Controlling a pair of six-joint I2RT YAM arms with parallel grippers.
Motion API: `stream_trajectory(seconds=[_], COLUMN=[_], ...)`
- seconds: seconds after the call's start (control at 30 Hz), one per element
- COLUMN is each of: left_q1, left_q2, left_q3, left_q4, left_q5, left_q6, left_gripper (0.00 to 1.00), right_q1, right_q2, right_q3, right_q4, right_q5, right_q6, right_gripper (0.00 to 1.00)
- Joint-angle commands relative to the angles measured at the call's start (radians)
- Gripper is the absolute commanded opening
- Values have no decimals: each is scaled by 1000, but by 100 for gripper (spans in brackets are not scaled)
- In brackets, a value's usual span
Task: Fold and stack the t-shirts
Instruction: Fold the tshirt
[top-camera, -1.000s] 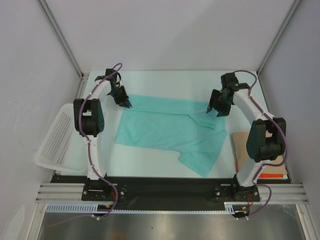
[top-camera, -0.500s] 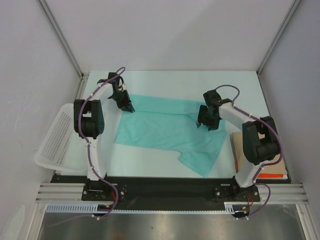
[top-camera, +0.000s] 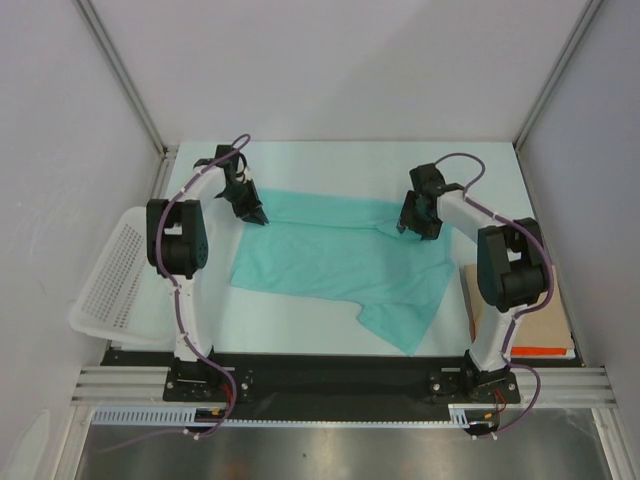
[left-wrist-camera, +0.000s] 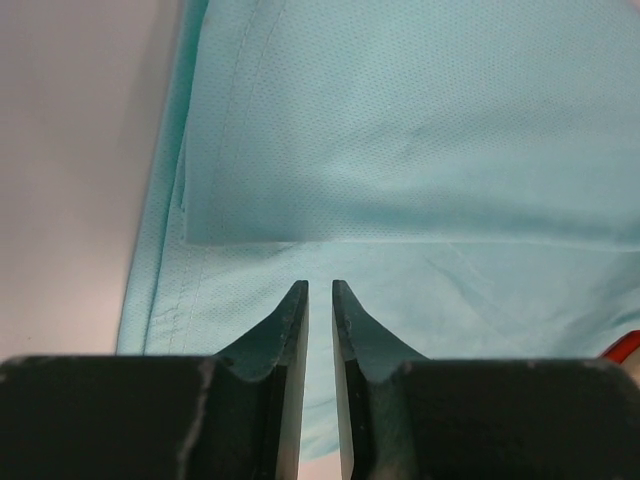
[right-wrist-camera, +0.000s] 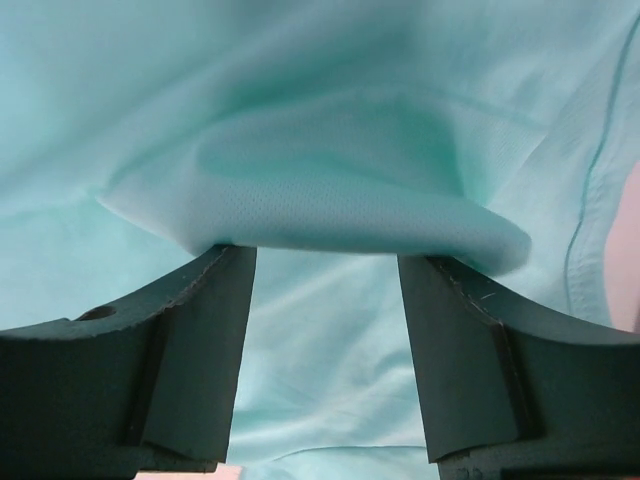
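One teal t-shirt (top-camera: 330, 260) lies spread on the table, with a sleeve pointing to the near right. My left gripper (top-camera: 250, 210) is at the shirt's far left corner. In the left wrist view its jaws (left-wrist-camera: 320, 286) stand a narrow gap apart just above the cloth (left-wrist-camera: 420, 150), with nothing pinched between them, and a folded edge lies just ahead of the tips. My right gripper (top-camera: 414, 224) is at the shirt's far right part. It is partly open (right-wrist-camera: 326, 256), and a raised fold of the shirt (right-wrist-camera: 330, 190) lies across its fingertips and hides them.
A white mesh basket (top-camera: 108, 280) hangs off the table's left side. A flat brown cardboard sheet (top-camera: 482, 295) lies at the right, under the right arm, with an orange strip (top-camera: 545, 351) at its near edge. White walls close in the back and both sides.
My right gripper swung left and down onto the shirt, then drew back a little toward the far side, staying open. The left gripper has barely moved.
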Motion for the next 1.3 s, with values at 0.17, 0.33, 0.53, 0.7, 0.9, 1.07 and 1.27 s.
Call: stream_trajectory(seconds=[0.17,0.33,0.53,0.7,0.9,1.07,1.27], left_q1=[-5,-4,-5,-4,-4,-4,-4], left_q2=[-71,-83,-69,-61,-64,-75,-74], left_q3=[22,16,33,30,19,19,22], left_q4=[-5,-4,-4,-1,1,-1,-2], left_q5=[-11,-19,-4,10,22,19,18], left_q6=[27,36,33,32,30,30,32], left_gripper=[19,19,19,19,19,18,18], right_q1=[-111,-167,-135,-99,-74,-68,-68], right_q2=[126,79,-84,-124,-54,-23,15], right_q3=[253,263,27,-133,-190,-187,-151], right_q4=[-19,-16,74,185,331,398,430], right_q5=[-57,-228,-354,-389,-365,-367,-359], right_q6=[100,147,62,118,115,77,118], right_gripper=[63,63,57,41,47,49,47])
